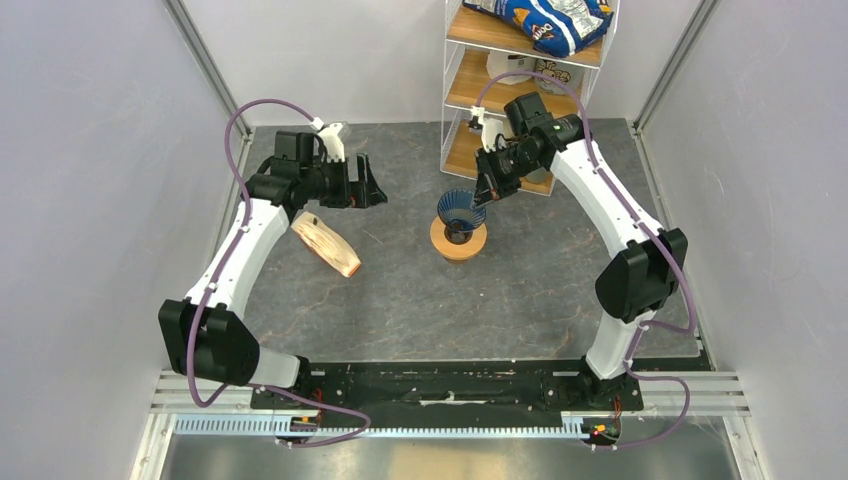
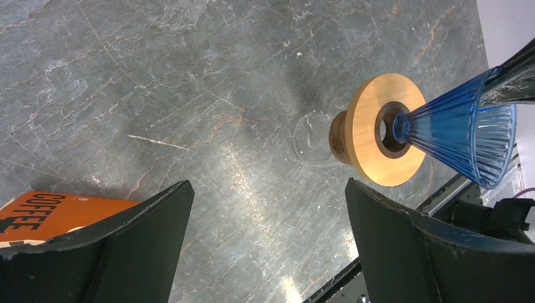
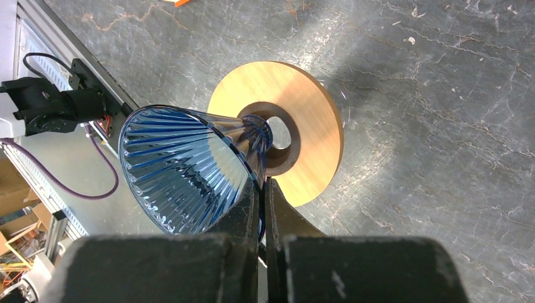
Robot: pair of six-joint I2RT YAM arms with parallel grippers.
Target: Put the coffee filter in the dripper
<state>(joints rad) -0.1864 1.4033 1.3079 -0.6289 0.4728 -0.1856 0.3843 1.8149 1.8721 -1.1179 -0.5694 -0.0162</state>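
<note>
Right wrist view: my right tool (image 3: 262, 189) pinches the dripper (image 3: 183, 170) wall, tip just above the ring (image 3: 309, 139) mid-worktop (image 3: 441, 95); left tool (image 1: 360, 186) gapes empty, nearest the coffee bag (image 1: 327, 244); I see no loose filter.

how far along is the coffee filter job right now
Done: the dark blue ribbed cone dripper is held with its tip just above the flat wooden ring. In hand: the right gripper is shut on the dripper's wall. Left to do: the dripper's inside is bare and the left gripper is open and empty near the cream-and-orange coffee bag, so no filter is in.
</note>
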